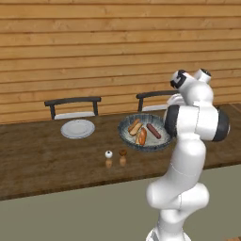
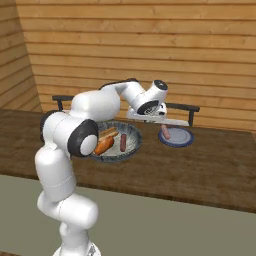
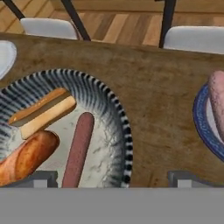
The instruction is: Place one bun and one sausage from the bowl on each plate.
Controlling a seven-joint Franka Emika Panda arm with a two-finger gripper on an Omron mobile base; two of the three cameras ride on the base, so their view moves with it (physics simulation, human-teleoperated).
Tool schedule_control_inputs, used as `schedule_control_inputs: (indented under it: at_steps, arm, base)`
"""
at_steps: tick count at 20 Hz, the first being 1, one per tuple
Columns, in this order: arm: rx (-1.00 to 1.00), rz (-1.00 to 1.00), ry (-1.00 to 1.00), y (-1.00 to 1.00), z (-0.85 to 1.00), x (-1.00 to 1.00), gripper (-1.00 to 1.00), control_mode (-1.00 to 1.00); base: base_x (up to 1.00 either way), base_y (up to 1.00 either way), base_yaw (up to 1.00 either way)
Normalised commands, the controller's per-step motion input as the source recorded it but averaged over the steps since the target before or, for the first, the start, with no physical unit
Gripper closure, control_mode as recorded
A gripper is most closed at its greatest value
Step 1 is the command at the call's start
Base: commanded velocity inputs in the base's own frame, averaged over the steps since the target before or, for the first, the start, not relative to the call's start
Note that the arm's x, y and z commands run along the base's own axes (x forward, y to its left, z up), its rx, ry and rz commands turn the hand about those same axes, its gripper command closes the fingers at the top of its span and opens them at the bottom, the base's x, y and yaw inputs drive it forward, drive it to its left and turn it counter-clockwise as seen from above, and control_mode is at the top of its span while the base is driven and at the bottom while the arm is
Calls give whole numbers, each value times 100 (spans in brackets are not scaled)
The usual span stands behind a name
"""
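**Me:** My pincer hangs above the table with its jaws spread wide and nothing between them. One fingertip sits over the near rim of the bowl, the other over bare wood.

**Spotter:** What's in the bowl?

**Me:** One sausage lying nearly straight away from me, a split bun beside it, and a second, browner bun at the lower left. On the blue-rimmed plate just to the right a sausage already lies, with no bun beside it that I can see.

**Spotter:** So which step are we on?

**Me:** I judge that plate half served; it wants a bun next. I'd shift over the bowl, line the jaws across a bun's narrow side, then come down.

**Spotter:** Anything in the way?

**Me:** The buns and sausage lie close together, so I could nudge a neighbour. The grey plate sits well off to the left, bare. Two small shakers stand in front of the bowl, and two chairs behind the table, none on my path
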Motion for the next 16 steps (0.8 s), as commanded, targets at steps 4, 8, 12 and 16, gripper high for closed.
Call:
schedule_control_inputs:
  at_steps: [4, 8, 12, 16]
  arm:
    - [0, 0, 22, 58, 0, -22, -100, -100]
    - [0, 0, 18, 55, -14, -16, -100, -100]
    - [0, 0, 18, 49, -22, -2, -100, -100]
    - [0, 3, 17, 51, -34, 0, -100, -100]
  base:
    - [0, 0, 0]
    - [0, 0, 0]
    - [0, 0, 0]
    - [0, 0, 0]
